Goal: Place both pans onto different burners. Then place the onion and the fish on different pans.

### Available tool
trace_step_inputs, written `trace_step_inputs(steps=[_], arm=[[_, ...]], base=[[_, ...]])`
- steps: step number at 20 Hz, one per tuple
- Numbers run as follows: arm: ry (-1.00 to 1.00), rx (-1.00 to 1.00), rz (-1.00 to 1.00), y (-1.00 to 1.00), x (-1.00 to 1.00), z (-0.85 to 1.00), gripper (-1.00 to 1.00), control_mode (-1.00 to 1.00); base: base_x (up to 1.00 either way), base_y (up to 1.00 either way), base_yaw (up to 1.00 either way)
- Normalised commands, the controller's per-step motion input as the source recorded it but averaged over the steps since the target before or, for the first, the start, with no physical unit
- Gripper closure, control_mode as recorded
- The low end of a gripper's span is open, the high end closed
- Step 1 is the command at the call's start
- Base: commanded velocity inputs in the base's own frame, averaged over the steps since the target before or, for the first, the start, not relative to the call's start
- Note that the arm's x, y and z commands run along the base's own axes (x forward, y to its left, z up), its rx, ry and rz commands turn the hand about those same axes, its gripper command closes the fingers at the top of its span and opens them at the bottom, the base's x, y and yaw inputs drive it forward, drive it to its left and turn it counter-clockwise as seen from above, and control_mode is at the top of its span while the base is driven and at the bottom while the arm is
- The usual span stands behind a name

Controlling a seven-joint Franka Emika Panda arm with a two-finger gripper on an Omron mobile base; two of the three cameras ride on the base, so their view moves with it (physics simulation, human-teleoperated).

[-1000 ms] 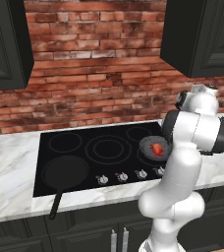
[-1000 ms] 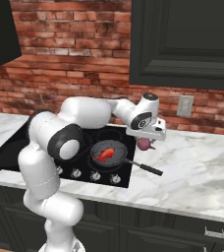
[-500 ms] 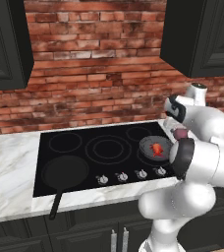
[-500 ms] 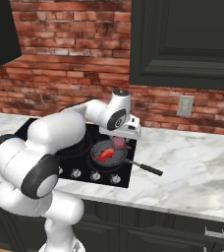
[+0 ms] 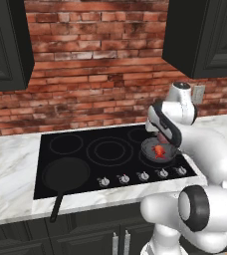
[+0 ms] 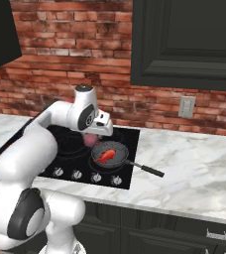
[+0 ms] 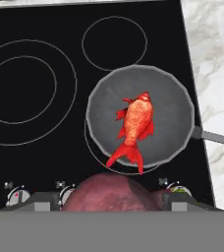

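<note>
Nothing readable anywhere here, no brand, label or number on the cooktop (image 7: 45, 29), the pans or the cabinets. The knobs (image 7: 16, 196) along the near edge of the cooktop have tiny coloured marks beside them, but they're way too small to make out as signs or figures. The wall outlet (image 6: 186, 106) on the brick at the far right is blank too
</note>
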Motion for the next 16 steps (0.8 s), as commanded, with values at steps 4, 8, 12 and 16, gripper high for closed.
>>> trace_step_inputs(steps=[4, 8, 12, 16], arm=[[0.0, 0.0, 0.0, 0.95, -0.26, 0.09, 1.0, -1.0], [0.0, 0.0, 0.0, 0.96, -0.16, 0.03, 1.0, -1.0], [0.0, 0.0, 0.01, 0.96, -0.07, 0.03, 1.0, -1.0], [0.0, 0.0, 0.04, 0.87, 0.0, 0.14, 1.0, -1.0]], base=[[0.0, 0.0, 0.0], [0.0, 0.0, 0.0], [0.0, 0.0, 0.0], [0.0, 0.0, 0.0]])
